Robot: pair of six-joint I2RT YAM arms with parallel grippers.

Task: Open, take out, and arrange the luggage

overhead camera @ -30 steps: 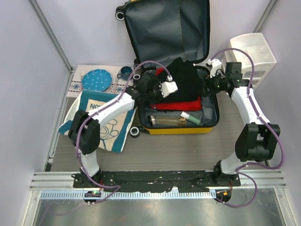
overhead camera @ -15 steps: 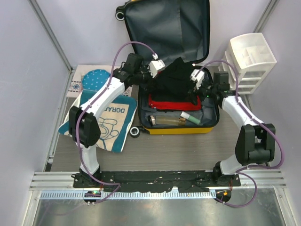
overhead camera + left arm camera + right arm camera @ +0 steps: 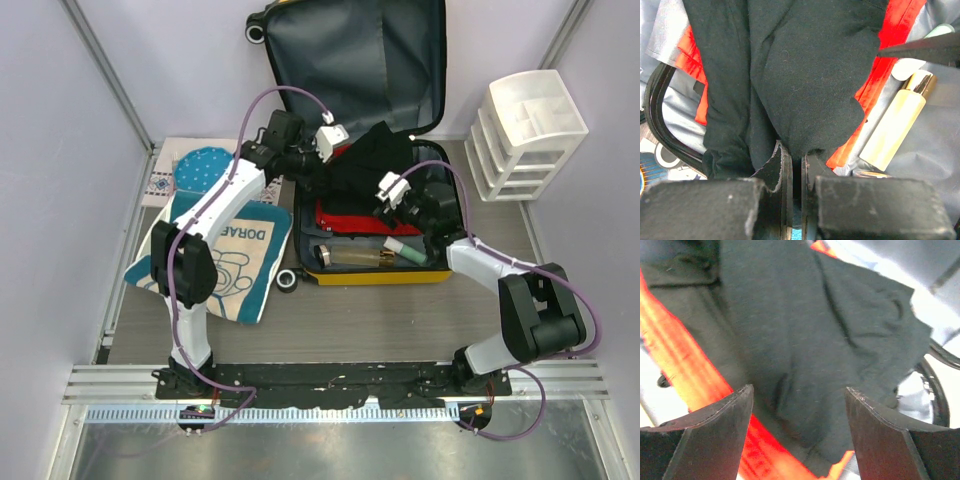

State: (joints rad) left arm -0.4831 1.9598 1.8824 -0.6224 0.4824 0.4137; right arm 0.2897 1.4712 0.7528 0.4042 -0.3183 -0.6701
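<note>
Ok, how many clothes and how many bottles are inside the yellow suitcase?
Clothes: 2 (black cloth, red cloth)
Bottles: 2 (yellow bottle, green bottle)
Total: 4

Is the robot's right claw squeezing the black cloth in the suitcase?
No, the right gripper has its jaws wide apart, not closed on the crumpled black cloth garment in front of it.

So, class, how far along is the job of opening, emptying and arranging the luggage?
Done: the luggage lies open. In hand: the left hand pinches the black garment over it; the right hand is open, facing the cloth. Left: red clothing, a bottle and a green tube lie inside.
</note>
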